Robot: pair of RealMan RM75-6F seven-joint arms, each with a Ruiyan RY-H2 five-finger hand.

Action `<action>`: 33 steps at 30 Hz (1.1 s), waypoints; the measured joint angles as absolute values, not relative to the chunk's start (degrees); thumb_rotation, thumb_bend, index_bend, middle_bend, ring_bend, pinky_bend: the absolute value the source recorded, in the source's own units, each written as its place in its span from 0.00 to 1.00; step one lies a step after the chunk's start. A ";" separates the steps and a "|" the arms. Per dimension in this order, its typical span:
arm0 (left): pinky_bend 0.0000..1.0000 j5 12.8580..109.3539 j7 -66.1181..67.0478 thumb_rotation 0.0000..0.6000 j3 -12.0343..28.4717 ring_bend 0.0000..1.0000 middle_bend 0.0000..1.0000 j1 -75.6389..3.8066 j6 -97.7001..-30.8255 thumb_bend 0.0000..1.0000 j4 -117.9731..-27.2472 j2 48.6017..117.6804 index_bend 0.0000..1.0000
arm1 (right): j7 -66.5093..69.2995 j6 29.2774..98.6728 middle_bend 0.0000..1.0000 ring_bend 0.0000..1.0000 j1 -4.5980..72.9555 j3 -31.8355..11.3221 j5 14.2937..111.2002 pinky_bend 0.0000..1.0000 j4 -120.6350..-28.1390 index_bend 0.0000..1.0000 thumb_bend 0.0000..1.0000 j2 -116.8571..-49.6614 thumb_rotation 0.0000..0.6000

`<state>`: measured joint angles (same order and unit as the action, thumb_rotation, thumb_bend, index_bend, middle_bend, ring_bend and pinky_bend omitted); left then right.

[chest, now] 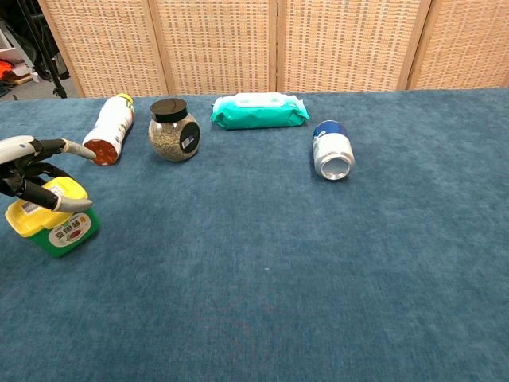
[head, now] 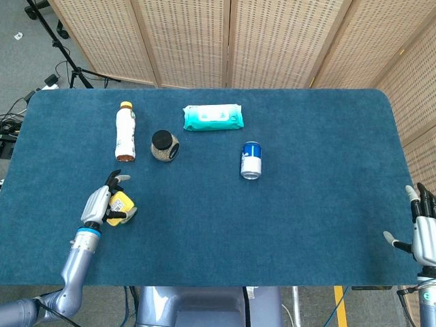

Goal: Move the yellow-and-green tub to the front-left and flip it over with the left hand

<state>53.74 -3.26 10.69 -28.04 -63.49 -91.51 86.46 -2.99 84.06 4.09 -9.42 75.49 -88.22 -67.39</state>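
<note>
The yellow-and-green tub [head: 122, 205] [chest: 57, 224] is at the front-left of the blue table, its yellow lid up and the body tipped a little. My left hand [head: 95, 203] [chest: 29, 164] grips it from the left, fingers behind the far side and the thumb against the side facing the chest camera. My right hand [head: 424, 231] hangs off the table's front-right corner with its fingers spread and holds nothing; the chest view does not show it.
A white bottle [head: 125, 131] [chest: 107, 129] lies behind the tub. Beside it stands a seed jar [head: 164, 146] [chest: 173, 130]. A teal wipes pack [head: 212, 117] [chest: 258, 111] lies further back. A blue can [head: 251, 160] [chest: 332, 151] lies mid-table.
</note>
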 measured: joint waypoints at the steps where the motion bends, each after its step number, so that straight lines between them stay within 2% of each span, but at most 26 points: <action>1: 0.58 54.22 -3.73 1.00 10.75 0.32 0.12 -28.01 -63.30 0.23 -91.56 86.34 0.25 | -3.00 84.07 0.00 0.00 4.09 -9.40 75.51 0.00 -88.22 0.07 0.00 -67.41 1.00; 6: 0.59 59.18 -7.46 1.00 10.72 0.32 0.14 -27.96 -61.92 0.21 -91.67 85.33 0.28 | -2.98 84.14 0.00 0.00 4.06 -9.30 75.68 0.00 -88.32 0.07 0.00 -67.44 1.00; 10: 0.60 68.40 -12.76 1.00 9.71 0.33 0.16 -28.00 -62.70 0.19 -89.58 85.10 0.30 | -2.98 84.12 0.00 0.00 4.08 -9.30 75.67 0.00 -88.32 0.07 0.00 -67.44 1.00; 17: 0.63 88.69 -33.23 1.00 5.44 0.38 0.18 -28.59 -67.05 0.19 -78.87 85.72 0.32 | -2.91 83.93 0.00 0.00 4.12 -9.21 75.69 0.00 -88.35 0.07 0.00 -67.38 1.00; 24: 0.63 98.15 -47.07 1.00 -0.44 0.38 0.18 -30.07 -70.80 0.18 -65.68 86.95 0.32 | -2.81 83.79 0.00 0.00 4.16 -9.22 75.61 0.00 -88.31 0.07 0.00 -67.34 1.00; 27: 0.63 100.47 -48.26 1.00 -2.55 0.37 0.18 -30.62 -72.67 0.12 -62.34 87.42 0.32 | -2.77 83.77 0.00 0.00 4.15 -9.23 75.56 0.00 -88.31 0.07 0.00 -67.33 1.00; 28: 0.60 100.82 -48.11 1.00 -2.92 0.34 0.17 -30.64 -73.23 0.07 -61.68 87.56 0.32 | -2.78 83.86 0.00 0.00 4.14 -9.26 75.56 0.00 -88.31 0.07 0.00 -67.33 1.00; 29: 0.50 100.99 -47.72 1.00 -3.13 0.27 0.14 -30.51 -73.89 0.03 -60.97 87.74 0.32 | -2.77 83.99 0.00 0.00 4.12 -9.29 75.58 0.00 -88.32 0.07 0.00 -67.34 1.00; 32: 0.22 99.99 -45.63 1.00 -3.03 0.04 0.01 -29.52 -74.90 0.00 -60.25 88.05 0.27 | -2.72 84.06 0.00 0.00 4.08 -9.26 75.72 0.00 -88.46 0.07 0.00 -67.26 1.00; 33: 0.19 99.61 -44.88 1.00 -3.01 0.01 0.00 -29.23 -75.07 0.00 -60.25 88.00 0.25 | -2.68 84.07 0.00 0.00 4.06 -9.24 75.72 0.00 -88.45 0.07 0.00 -67.25 1.00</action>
